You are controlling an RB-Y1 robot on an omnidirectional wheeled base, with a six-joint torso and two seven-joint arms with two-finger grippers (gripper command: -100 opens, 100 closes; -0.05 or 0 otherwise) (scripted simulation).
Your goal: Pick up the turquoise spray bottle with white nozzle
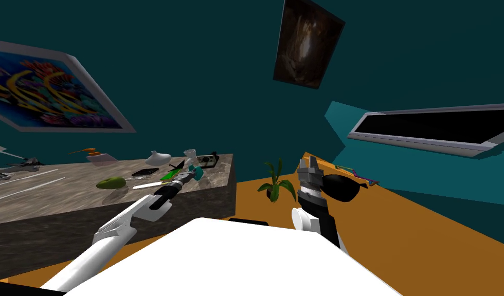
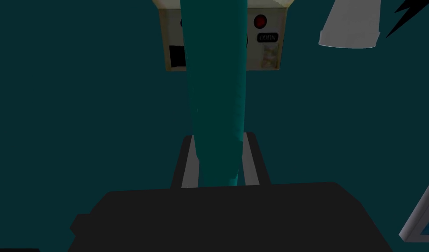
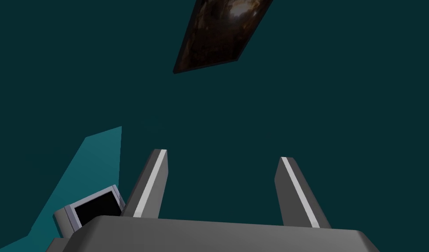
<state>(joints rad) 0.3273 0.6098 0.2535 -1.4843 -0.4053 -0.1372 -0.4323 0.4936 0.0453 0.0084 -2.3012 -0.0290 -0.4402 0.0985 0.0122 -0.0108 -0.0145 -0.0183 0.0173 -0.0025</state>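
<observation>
The turquoise spray bottle (image 1: 197,172) is over the near right part of the marble counter (image 1: 50,195), with my left gripper (image 1: 188,177) shut on it. In the left wrist view its turquoise body (image 2: 218,100) rises from between the two fingers (image 2: 188,162), which press its sides; its top runs out of the picture. I cannot tell whether the bottle touches the countertop. My right gripper (image 1: 310,162) is raised to the right of the counter, above the orange floor. Its fingers (image 3: 153,183) stand wide apart with nothing between them.
Just beyond the bottle sit a beige device with a red button (image 2: 266,43) and a white cup (image 2: 351,26). A green rounded object (image 1: 110,182), a white lump (image 1: 158,158) and small flat items lie on the counter. A potted plant (image 1: 276,187) stands on the floor.
</observation>
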